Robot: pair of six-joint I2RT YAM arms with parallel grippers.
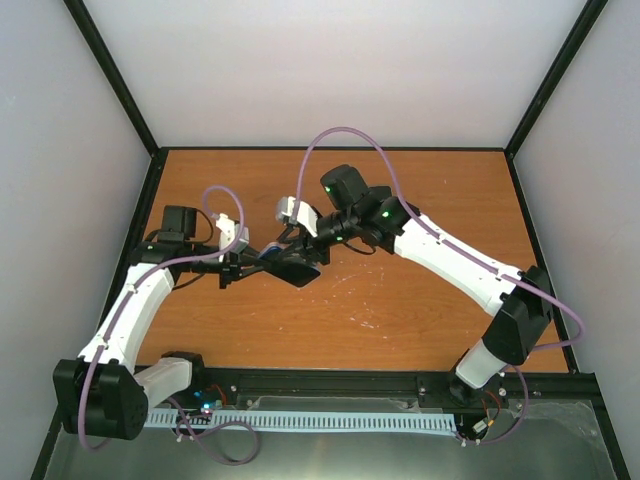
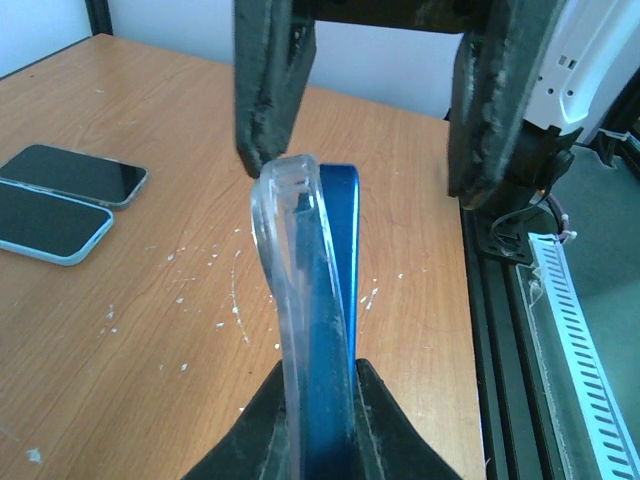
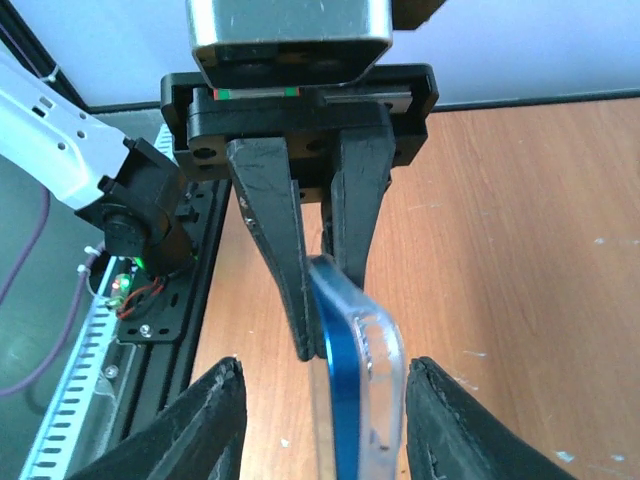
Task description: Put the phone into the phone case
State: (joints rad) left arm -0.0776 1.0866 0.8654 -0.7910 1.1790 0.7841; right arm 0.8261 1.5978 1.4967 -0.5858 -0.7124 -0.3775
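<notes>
My left gripper (image 2: 320, 375) is shut on a blue phone (image 2: 340, 260) and a clear phone case (image 2: 285, 230) pressed side by side, and holds them on edge above the table. The case's far end bows away from the phone. My right gripper (image 3: 325, 370) is open, with its jaws on either side of the far end of the phone (image 3: 345, 380) and case (image 3: 385, 350). One of its fingers (image 2: 265, 120) touches the case's top corner. In the top view the two grippers meet over the left middle of the table, left (image 1: 245, 262) and right (image 1: 300, 240).
Two other phones lie flat side by side on the wooden table (image 2: 150, 330), a dark one (image 2: 75, 173) and a light-edged one (image 2: 45, 220), to the left in the left wrist view. The black rail with a white cable duct (image 2: 575, 330) runs along the near edge.
</notes>
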